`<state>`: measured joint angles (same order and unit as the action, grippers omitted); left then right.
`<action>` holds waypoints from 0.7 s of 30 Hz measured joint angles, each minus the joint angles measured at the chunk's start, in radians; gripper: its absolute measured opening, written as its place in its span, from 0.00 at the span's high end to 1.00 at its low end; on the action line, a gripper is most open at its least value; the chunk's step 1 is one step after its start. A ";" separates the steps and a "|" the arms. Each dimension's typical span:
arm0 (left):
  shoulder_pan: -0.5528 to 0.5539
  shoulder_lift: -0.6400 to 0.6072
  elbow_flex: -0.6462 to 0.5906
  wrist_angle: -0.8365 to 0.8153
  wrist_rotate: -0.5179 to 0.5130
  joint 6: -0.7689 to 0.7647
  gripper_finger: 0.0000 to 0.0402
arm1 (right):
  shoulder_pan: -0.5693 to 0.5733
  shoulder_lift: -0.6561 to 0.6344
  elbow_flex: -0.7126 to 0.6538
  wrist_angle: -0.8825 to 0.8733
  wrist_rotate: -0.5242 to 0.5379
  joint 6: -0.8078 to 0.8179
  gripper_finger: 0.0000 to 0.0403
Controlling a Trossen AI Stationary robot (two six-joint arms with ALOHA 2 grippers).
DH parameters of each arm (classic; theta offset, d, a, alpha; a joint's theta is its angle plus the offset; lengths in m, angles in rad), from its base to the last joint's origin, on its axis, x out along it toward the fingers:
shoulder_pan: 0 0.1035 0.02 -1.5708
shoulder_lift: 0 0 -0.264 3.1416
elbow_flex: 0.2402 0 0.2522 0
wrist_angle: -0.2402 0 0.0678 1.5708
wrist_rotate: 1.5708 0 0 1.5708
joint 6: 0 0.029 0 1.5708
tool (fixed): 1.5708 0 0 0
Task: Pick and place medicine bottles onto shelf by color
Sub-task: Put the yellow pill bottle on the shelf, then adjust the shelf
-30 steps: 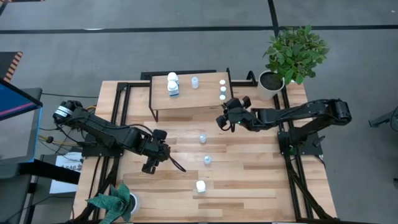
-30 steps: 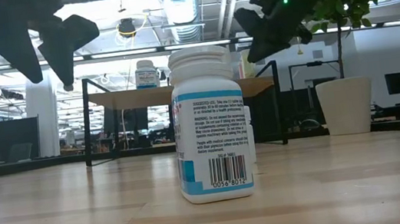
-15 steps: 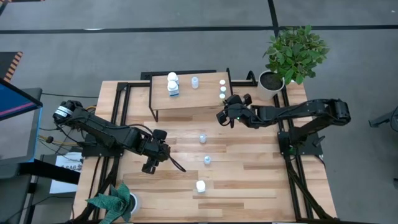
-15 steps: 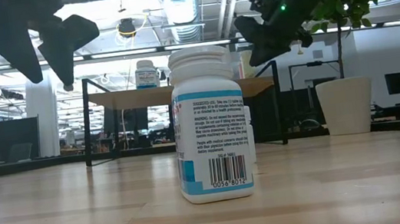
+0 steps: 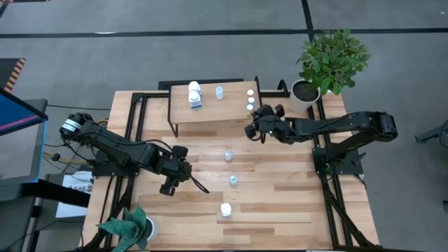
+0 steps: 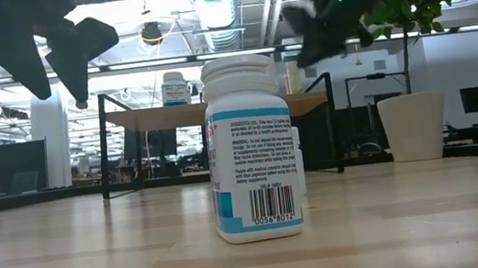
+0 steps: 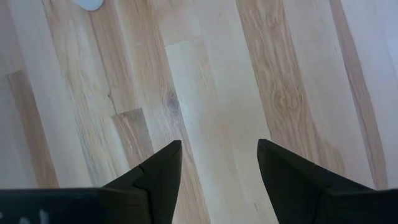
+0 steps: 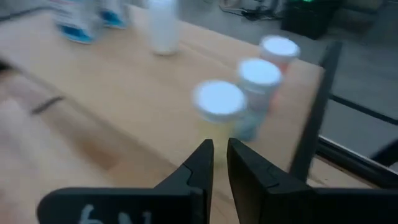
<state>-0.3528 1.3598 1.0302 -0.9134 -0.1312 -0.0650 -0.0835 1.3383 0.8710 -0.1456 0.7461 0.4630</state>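
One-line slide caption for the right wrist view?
Right gripper, nearly closed and empty, faces three small white-capped bottles lined up on the shelf.

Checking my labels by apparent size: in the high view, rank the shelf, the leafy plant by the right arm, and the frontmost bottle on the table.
1. Shelf, largest.
2. Leafy plant, clearly smaller.
3. Frontmost bottle, by far the smallest.

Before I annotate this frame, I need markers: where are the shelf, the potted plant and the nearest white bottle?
shelf (image 5: 217, 110): high view, bare part of its wooden top.
potted plant (image 5: 333, 57): high view, its leaves.
nearest white bottle (image 6: 254, 169): low view, its label.
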 joint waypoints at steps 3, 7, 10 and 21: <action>0.000 0.000 0.000 0.000 0.000 0.000 0.51 | 0.057 -0.060 0.048 -0.086 -0.062 0.000 0.82; 0.000 0.000 0.000 0.004 0.001 -0.011 0.51 | 0.145 -0.130 0.076 -0.213 -0.242 0.000 0.82; 0.000 0.000 0.000 0.009 0.001 -0.026 0.51 | 0.217 -0.159 0.076 -0.305 -0.376 0.001 0.82; 0.038 0.000 0.000 -0.201 -0.278 -0.206 0.51 | 0.397 -0.067 0.076 -0.457 -0.377 0.165 0.82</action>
<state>-0.3146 1.3594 1.0306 -1.1140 -0.4090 -0.2708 0.3140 1.2717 0.9469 -0.6023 0.3692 0.6276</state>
